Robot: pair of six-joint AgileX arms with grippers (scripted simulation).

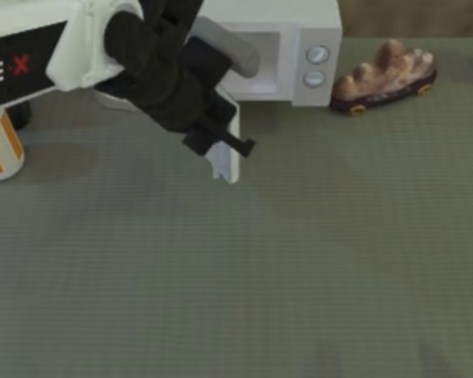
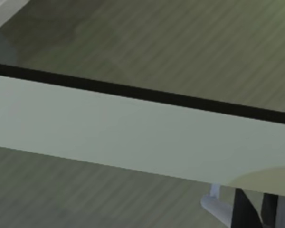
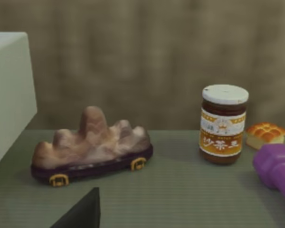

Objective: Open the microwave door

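Note:
The white microwave [image 1: 307, 27] stands at the table's back edge, two grey knobs [image 1: 316, 66] on its right front strip. The microwave door [image 1: 234, 153] is swung out toward the table's front, seen edge-on, and the cavity is exposed. My left gripper [image 1: 227, 144] is at the door's free end. In the left wrist view the door [image 2: 133, 133] fills the frame as a white band. Dark fingers [image 2: 247, 211] close over its grey handle [image 2: 213, 205]. The right arm is outside the top view; only a dark tip of the right gripper [image 3: 85, 213] shows in its wrist view.
A brown rock ornament on a purple wheeled base [image 1: 385, 75] sits right of the microwave. Beyond it are a sauce jar [image 3: 224, 124], a bread roll [image 3: 266, 134] and a purple object [image 3: 278, 168]. An orange and white can [image 1: 0, 146] stands at the left edge.

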